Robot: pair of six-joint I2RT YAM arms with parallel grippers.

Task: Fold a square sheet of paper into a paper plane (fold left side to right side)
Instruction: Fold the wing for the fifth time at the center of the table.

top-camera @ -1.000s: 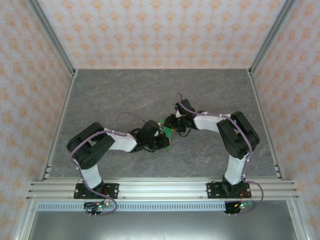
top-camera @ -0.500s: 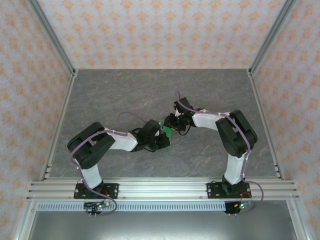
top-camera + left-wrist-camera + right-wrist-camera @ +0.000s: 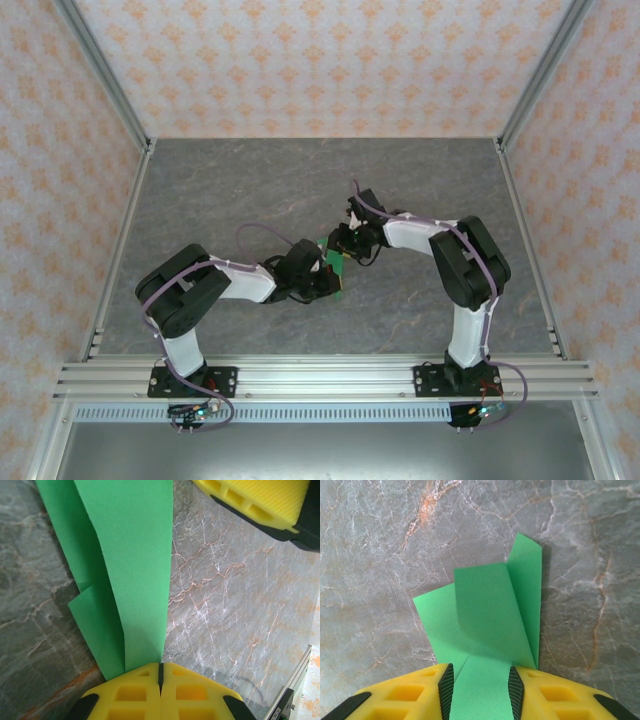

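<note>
The green paper (image 3: 335, 268) is a narrow folded strip with creased flaps, held just above the table centre between both arms. My left gripper (image 3: 161, 666) is shut on one end of the paper (image 3: 135, 570), which fans out from the closed seam of its yellow fingers. My right gripper (image 3: 480, 680) meets it from the other end with its jaws apart. A band of the paper (image 3: 490, 615) runs between the ribbed pads and a flap curls up beyond them. From above, the left gripper (image 3: 325, 283) and the right gripper (image 3: 343, 247) sit close together.
The grey marbled table (image 3: 250, 190) spreads on all sides of the paper. Patterned walls and metal frame posts (image 3: 525, 90) close off the back and sides. A yellow finger of the right gripper (image 3: 255, 500) shows at the top right of the left wrist view.
The right arm's forearm and wrist have shifted slightly left and toward the back. The left arm and its hold on the paper look unchanged.
</note>
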